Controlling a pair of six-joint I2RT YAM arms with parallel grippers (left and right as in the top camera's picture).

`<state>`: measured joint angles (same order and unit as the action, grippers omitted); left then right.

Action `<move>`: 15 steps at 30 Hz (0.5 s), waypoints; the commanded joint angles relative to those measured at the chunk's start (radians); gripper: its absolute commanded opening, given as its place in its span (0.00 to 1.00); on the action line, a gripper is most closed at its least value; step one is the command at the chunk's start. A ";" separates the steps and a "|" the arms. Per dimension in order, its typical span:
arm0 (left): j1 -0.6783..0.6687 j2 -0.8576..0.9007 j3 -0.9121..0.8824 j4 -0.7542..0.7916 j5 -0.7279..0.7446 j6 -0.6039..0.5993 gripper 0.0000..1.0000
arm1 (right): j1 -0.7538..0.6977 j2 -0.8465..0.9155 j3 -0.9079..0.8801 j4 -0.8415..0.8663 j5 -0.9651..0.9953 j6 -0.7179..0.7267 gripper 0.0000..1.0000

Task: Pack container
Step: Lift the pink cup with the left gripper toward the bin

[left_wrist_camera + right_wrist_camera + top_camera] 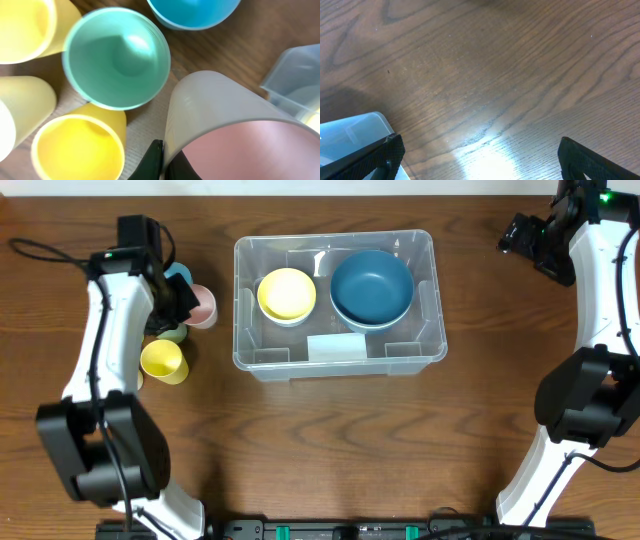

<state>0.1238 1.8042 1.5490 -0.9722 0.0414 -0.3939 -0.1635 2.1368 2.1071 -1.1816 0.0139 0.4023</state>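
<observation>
The clear plastic container [420, 300] stands mid-table and holds a yellow bowl [287, 293] and a dark blue bowl [372, 286]. Its corner shows in the left wrist view [295, 75] and the right wrist view [350, 132]. My left gripper [188, 306] is shut on the rim of a pink cup [205, 307] left of the container; in the left wrist view the fingers [165, 162] pinch the cup's wall [220, 110]. My right gripper [525, 238] is open and empty above bare table at the far right; it also shows in the right wrist view [480, 157].
Around the pink cup stand a mint green cup [117, 57], a light blue cup [192, 12] and yellow cups [77, 150]. A yellow cup [163, 361] lies nearest the front in the overhead view.
</observation>
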 commanded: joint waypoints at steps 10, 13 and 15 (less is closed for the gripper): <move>-0.020 -0.203 0.005 -0.082 0.140 0.129 0.06 | 0.006 -0.003 0.005 0.000 -0.003 0.012 0.99; -0.077 -0.253 0.005 -0.097 0.204 0.191 0.06 | 0.006 -0.003 0.005 0.000 -0.003 0.012 0.99; -0.130 -0.280 0.005 -0.102 0.203 0.212 0.06 | 0.006 -0.003 0.005 0.000 -0.003 0.012 0.99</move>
<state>0.0525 1.5669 1.5490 -1.0668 0.1772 -0.2626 -0.1635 2.1368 2.1071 -1.1816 0.0139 0.4023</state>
